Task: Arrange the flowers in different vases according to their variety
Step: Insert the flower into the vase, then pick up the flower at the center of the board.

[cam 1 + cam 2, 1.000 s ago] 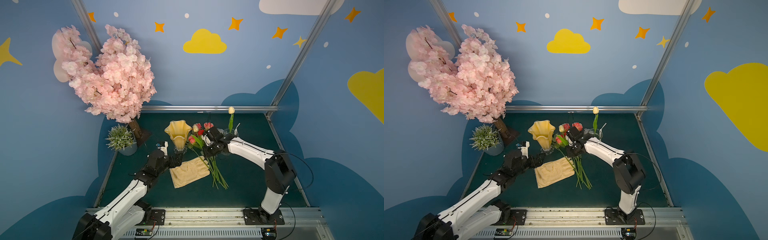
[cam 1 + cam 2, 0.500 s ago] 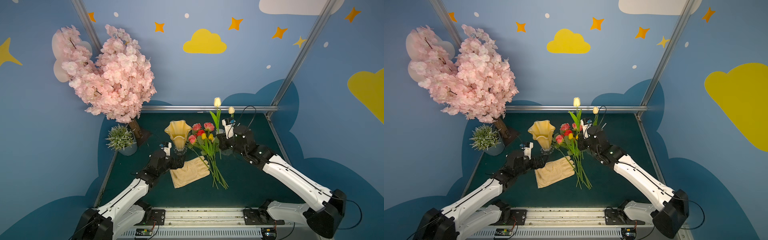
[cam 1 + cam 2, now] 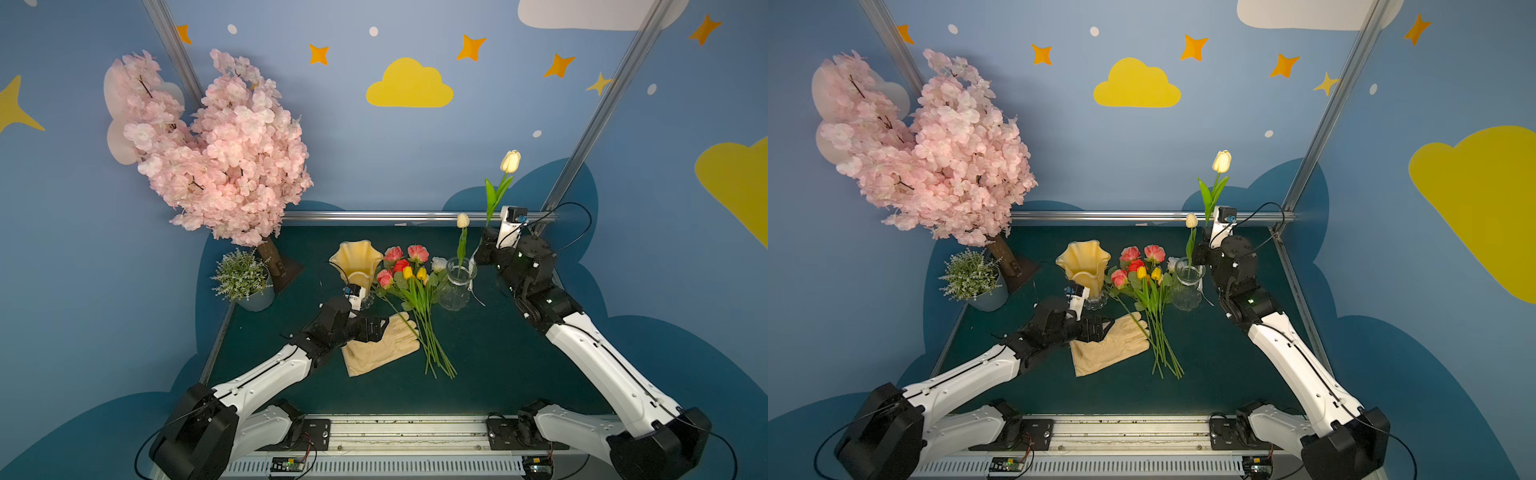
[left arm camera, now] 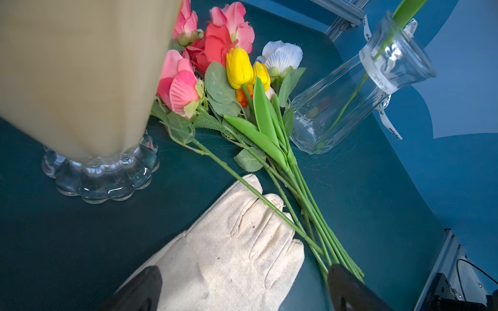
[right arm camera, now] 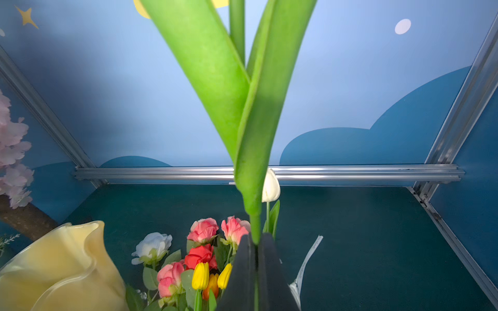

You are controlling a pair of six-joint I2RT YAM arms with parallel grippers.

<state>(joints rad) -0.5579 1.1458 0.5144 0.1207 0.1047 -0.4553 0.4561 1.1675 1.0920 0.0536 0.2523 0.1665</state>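
Since a moment ago the right arm has swung away from the loose flowers on the counter and carried one cream tulip (image 3: 509, 162) up toward the back right corner; the left arm has hardly moved. Biggest thing here is the pink blossom tree (image 3: 220, 153) at the back left, above the dark green counter (image 3: 498, 365).

The right pincer (image 3: 485, 237) is closed tight on the tulip's green stem, just under the leaves, and holds it upright. The left pincer (image 3: 379, 329) is spread wide with nothing in it, hanging over the cream glove (image 3: 382, 351).

The remaining flowers (image 3: 415, 299), pink, red and white roses with yellow and orange tulips, lie between the two vases, some stems crossing the glove's fingers. The amber vase (image 3: 356, 259) stands just behind the left pincer. The clear vase (image 3: 457, 286), just beside the right pincer, has one white tulip (image 3: 462, 220) in it.
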